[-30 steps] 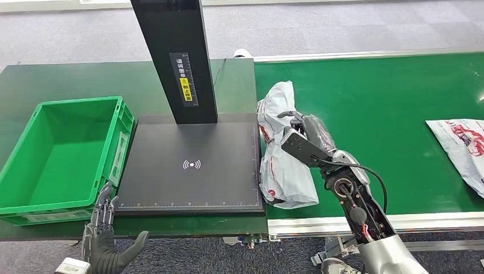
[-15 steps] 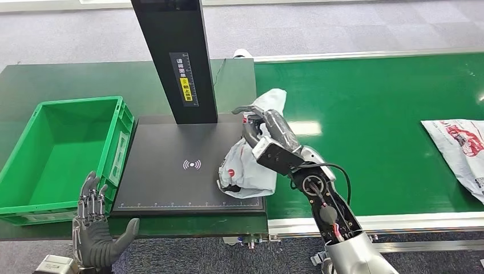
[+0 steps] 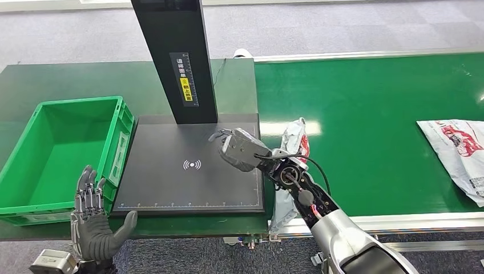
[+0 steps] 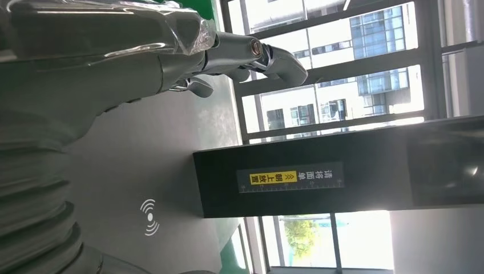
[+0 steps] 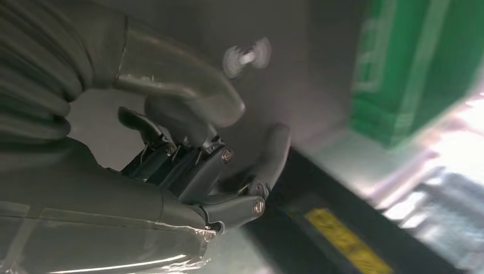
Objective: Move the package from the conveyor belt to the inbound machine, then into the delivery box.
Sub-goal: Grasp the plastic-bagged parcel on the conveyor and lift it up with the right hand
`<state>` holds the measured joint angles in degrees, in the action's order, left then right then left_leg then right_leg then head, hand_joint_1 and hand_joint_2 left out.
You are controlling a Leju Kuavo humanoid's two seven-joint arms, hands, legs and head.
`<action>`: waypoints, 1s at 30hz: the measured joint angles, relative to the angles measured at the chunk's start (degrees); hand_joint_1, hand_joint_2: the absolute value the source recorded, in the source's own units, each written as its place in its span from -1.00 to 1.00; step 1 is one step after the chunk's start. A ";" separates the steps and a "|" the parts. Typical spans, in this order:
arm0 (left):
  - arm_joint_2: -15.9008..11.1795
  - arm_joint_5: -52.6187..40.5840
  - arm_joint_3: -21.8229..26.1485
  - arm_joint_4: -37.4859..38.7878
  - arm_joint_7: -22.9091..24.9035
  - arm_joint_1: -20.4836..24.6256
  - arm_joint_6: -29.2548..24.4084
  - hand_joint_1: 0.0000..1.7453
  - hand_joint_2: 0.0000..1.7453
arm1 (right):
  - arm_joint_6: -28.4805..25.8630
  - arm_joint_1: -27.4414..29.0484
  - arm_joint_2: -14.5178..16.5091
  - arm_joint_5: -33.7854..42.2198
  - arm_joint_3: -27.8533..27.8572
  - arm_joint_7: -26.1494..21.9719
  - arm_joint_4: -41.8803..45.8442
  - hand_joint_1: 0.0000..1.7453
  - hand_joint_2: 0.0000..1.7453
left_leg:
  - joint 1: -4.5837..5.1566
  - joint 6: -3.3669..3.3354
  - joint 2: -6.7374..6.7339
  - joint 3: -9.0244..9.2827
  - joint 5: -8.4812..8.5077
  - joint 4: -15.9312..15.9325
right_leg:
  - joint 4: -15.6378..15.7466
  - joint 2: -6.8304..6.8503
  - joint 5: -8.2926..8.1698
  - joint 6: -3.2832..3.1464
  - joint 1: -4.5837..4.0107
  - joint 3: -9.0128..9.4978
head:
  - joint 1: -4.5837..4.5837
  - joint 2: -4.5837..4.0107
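The white package (image 3: 295, 138) with red print lies crumpled along the right edge of the inbound machine's black pad (image 3: 171, 185), hanging over the belt's front rail beneath my right forearm. My right hand (image 3: 238, 149) hovers over the pad to the right of its scan symbol, fingers loosely bent, holding nothing. In the right wrist view that hand (image 5: 217, 171) is empty above the dark pad. My left hand (image 3: 94, 228) is raised, open and spread, in front of the table by the green delivery box (image 3: 57, 154). In the left wrist view the left fingers (image 4: 251, 54) point out over the pad.
The machine's black column (image 3: 174, 57) rises behind the pad. A second white package (image 3: 456, 151) lies at the right end of the green conveyor belt (image 3: 388, 97). The green box is empty.
My right hand swept left from the belt over the pad. The package came out of its grip and dropped back at the pad's right edge. My left hand rose slightly.
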<state>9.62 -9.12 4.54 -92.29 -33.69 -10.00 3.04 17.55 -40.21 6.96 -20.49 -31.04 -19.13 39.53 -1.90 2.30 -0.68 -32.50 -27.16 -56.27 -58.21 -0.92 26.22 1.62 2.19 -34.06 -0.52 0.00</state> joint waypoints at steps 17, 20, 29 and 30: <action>-0.49 -1.68 -0.91 -0.16 0.98 -1.60 -0.64 -1.00 1.00 | -31.17 4.05 -5.19 -15.63 6.94 4.28 12.05 -1.00 1.00 | 0.00 0.00 -0.04 -0.01 -0.01 -0.01 | 0.01 -0.01 0.00 0.00 0.00 -0.06 | 0.00 0.00; -0.49 -1.68 -1.00 -0.16 0.96 -1.45 -0.64 -1.00 1.00 | -31.30 5.18 -5.63 -15.82 8.18 3.92 14.86 -1.00 1.00 | 0.00 0.00 -0.05 0.00 -0.01 -0.01 | 0.01 -0.01 0.00 0.00 0.00 -0.05 | 0.00 0.00; -0.51 -1.85 -1.25 -0.16 1.03 -1.38 -0.80 -1.00 1.00 | -22.86 6.44 -6.08 -22.14 11.58 17.63 17.76 -1.00 1.00 | 0.00 0.00 -0.04 -0.01 -0.01 -0.01 | 0.01 -0.01 0.00 0.00 0.00 -0.03 | 0.00 0.00; -0.50 -2.12 -1.25 -0.16 1.25 -1.39 -0.79 -1.00 1.00 | -20.58 6.11 -6.17 -23.57 11.80 21.27 16.50 -1.00 1.00 | 0.00 0.00 -0.03 -0.02 -0.01 -0.01 | 0.01 -0.01 -0.01 0.00 0.01 -0.03 | -0.01 0.00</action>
<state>9.12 -11.24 3.29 -92.45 -32.44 -11.39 2.25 -3.03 -34.10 0.79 -44.05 -19.24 2.14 56.02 -1.90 2.30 -0.71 -32.52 -27.17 -56.28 -58.20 -0.93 26.21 1.62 2.19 -34.09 -0.53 0.00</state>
